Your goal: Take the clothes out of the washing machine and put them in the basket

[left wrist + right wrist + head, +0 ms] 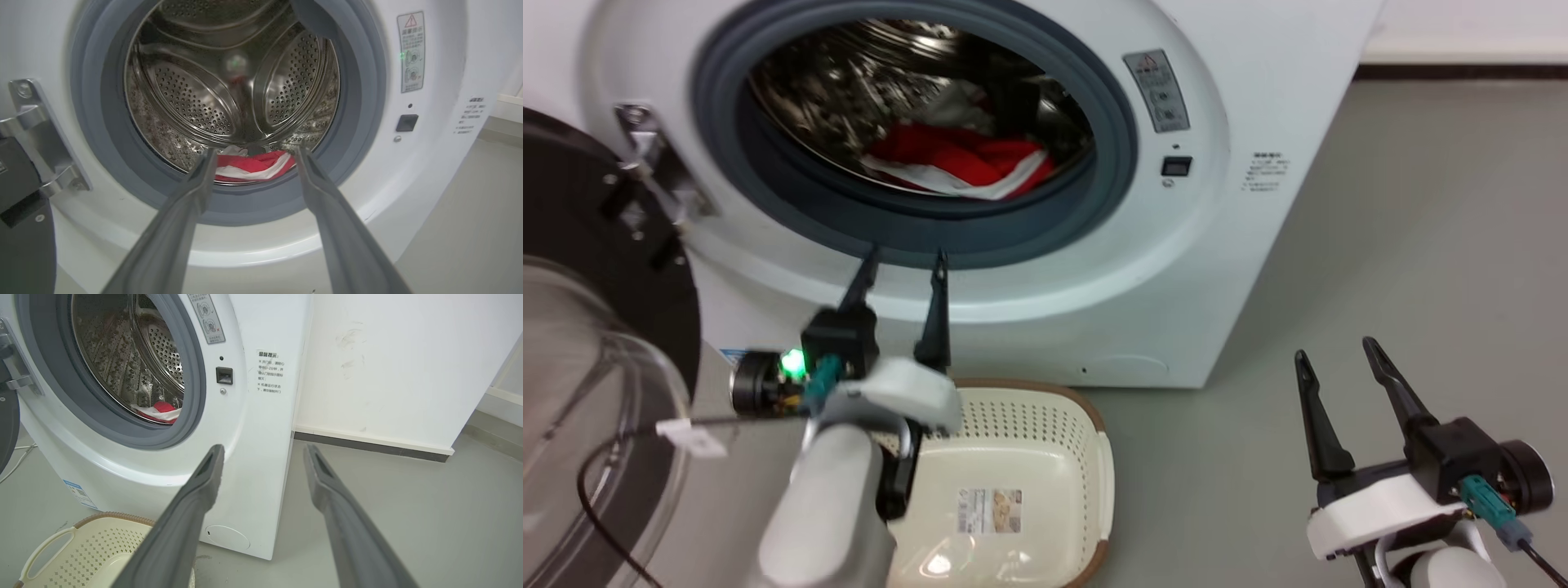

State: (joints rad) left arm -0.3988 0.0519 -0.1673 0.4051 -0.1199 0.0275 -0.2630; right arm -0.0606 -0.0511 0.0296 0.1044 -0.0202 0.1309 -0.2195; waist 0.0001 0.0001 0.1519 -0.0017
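On the grey floor by a white wall, the left gripper spreads its two dark fingers, empty, just before the grey porthole rim of the large white front-loading washing machine, with red-and-white jersey clothes lying in its steel drum, the cream perforated plastic basket below, and the right gripper likewise open, well aside.

clothes in washing machine drum, basket before it
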